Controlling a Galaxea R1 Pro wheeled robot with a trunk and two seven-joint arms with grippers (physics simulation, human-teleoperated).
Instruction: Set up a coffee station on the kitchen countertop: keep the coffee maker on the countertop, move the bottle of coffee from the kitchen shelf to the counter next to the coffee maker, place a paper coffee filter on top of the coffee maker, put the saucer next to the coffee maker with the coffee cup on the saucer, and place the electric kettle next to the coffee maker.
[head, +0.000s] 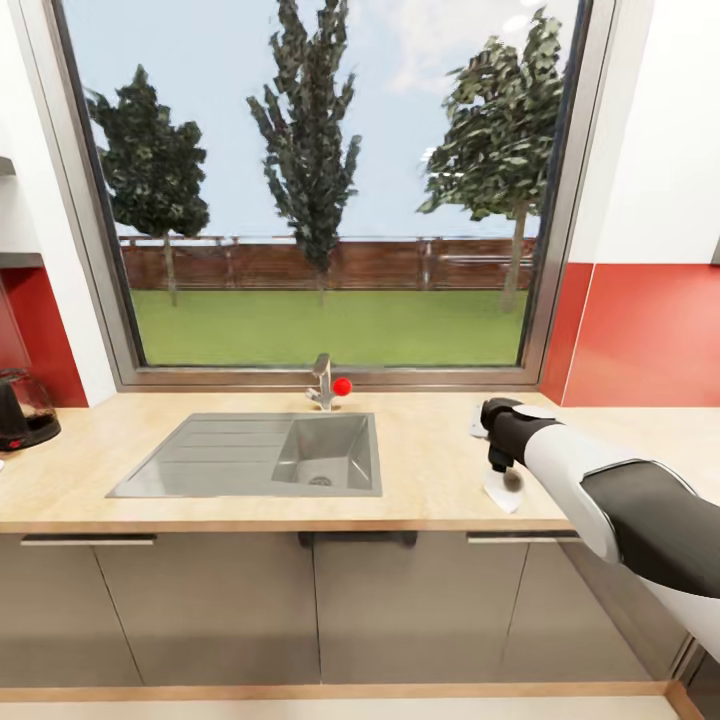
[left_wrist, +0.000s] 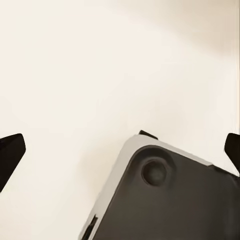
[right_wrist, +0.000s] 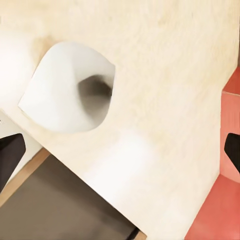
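Jaws spread wide — right gripper (right_wrist: 120, 150) above paper coffee filter (right_wrist: 70, 92).

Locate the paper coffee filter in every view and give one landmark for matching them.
Head view: the paper coffee filter lies on the kitchen countertop near its front edge, right of the sink, just under the right claw.
Right wrist view: the white cone lies on its side on the countertop, open mouth showing.
Left wrist view: not in this picture.
Shared landmark: the countertop's front edge, beside the filter.
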